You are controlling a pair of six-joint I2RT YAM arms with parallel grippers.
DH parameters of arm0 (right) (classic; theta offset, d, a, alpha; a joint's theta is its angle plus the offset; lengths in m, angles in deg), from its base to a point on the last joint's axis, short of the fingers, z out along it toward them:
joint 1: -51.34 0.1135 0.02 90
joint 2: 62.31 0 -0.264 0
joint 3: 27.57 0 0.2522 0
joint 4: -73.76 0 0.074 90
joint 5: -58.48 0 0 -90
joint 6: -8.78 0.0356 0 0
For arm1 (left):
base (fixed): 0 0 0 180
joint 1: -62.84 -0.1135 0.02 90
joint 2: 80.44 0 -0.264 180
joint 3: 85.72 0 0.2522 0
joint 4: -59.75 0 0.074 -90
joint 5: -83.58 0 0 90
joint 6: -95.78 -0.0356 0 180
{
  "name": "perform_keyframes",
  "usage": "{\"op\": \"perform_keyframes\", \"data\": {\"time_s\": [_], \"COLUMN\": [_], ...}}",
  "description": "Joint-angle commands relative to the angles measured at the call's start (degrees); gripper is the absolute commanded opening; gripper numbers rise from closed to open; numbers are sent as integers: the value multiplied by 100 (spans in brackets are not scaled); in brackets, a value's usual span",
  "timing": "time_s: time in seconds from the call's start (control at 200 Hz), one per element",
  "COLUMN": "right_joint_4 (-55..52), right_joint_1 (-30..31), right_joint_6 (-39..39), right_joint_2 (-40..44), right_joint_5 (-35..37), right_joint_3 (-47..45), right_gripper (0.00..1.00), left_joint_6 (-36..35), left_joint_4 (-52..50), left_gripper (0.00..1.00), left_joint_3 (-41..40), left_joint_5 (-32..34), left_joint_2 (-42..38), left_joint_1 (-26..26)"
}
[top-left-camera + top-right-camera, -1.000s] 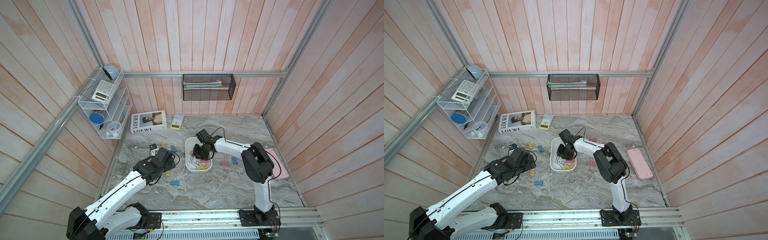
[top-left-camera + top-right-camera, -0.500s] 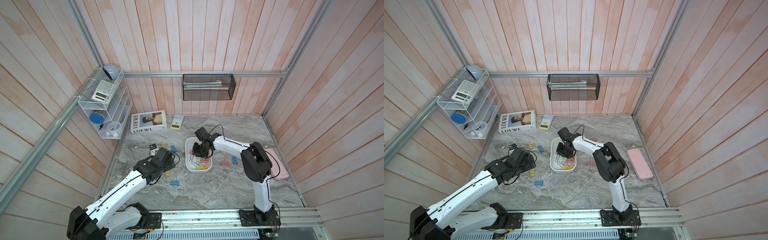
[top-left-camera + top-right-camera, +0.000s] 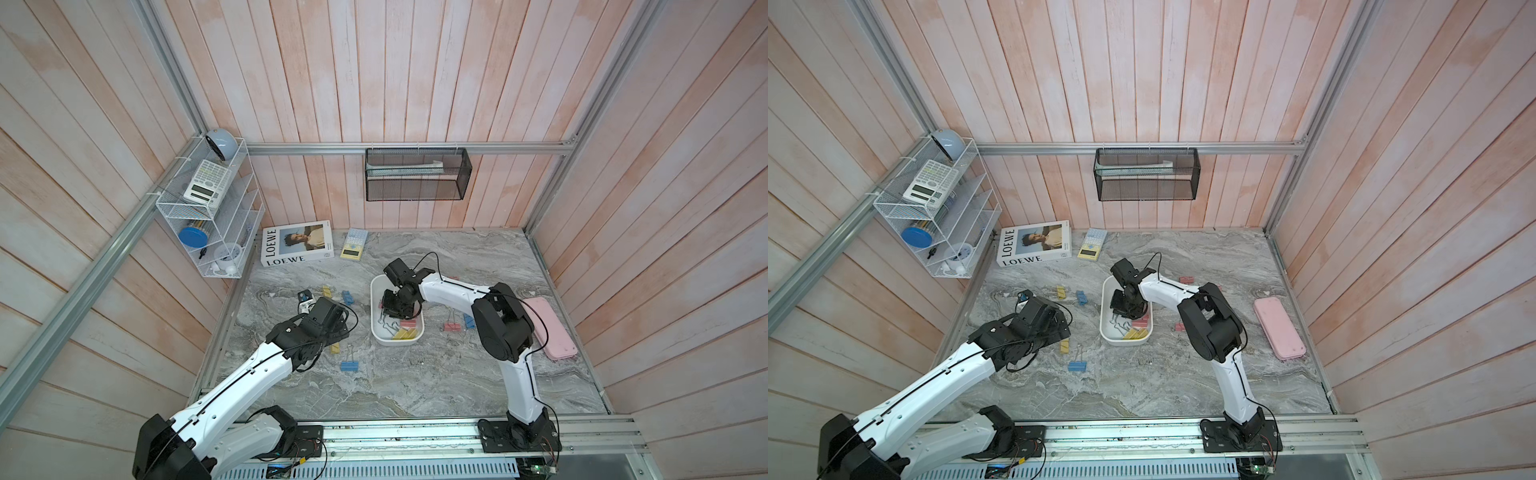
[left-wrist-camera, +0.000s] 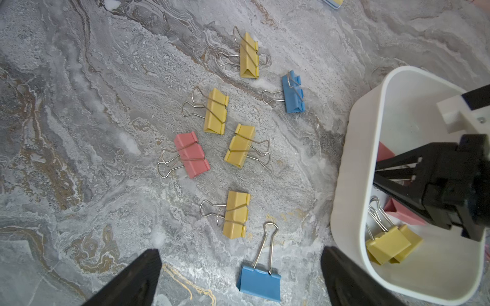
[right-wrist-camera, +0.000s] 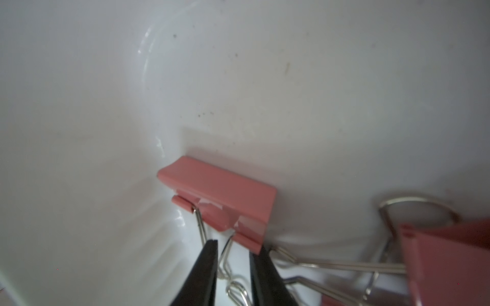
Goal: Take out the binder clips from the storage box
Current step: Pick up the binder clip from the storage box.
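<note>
In both top views the right tool [image 3: 394, 305] reaches down into the storage box [image 3: 375, 293], among the binder clips [image 3: 405, 332] lying there. Other clips sit scattered on the surface [image 3: 415, 374] on both sides of the box. In the left wrist view the left tool [image 4: 240, 250] hangs wide open and empty over the surface, with a blue clip [image 4: 259, 282] lying below the gap between its fingers (the box is just beside it). In the right wrist view the right tool's fingers [image 5: 204, 270] stand narrowly apart astride the wire handles of a pink clip [image 5: 220, 190] near the box wall. Whether they pinch it cannot be told.
</note>
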Motion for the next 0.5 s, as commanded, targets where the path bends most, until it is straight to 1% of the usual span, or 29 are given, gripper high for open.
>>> {"op": "perform_keyframes", "data": {"time_s": [0.0, 0.05, 0.13, 0.28, 0.495], "right_joint_4": [-302, -348, -364, -375, -564], "right_joint_1": [55, 51, 54, 52, -32], "right_joint_6": [-113, -141, -175, -211, -448], "right_joint_2": [-237, -243, -204, 102, 1018], "right_joint_5": [225, 258, 279, 292, 654], "right_joint_3": [181, 208, 198, 172, 75], "right_gripper": [17, 7, 0, 0, 0], "left_joint_6": [-61, -63, -63, -95, -232], "left_joint_4": [15, 13, 13, 51, 296], "left_gripper": [100, 100, 100, 100, 100], "left_joint_3": [-85, -80, -68, -20, 243], "left_joint_5": [-3, -8, -8, 4, -93], "left_joint_2": [-96, -96, -100, -88, 184], "left_joint_1": [-36, -36, -36, -36, -37]}}
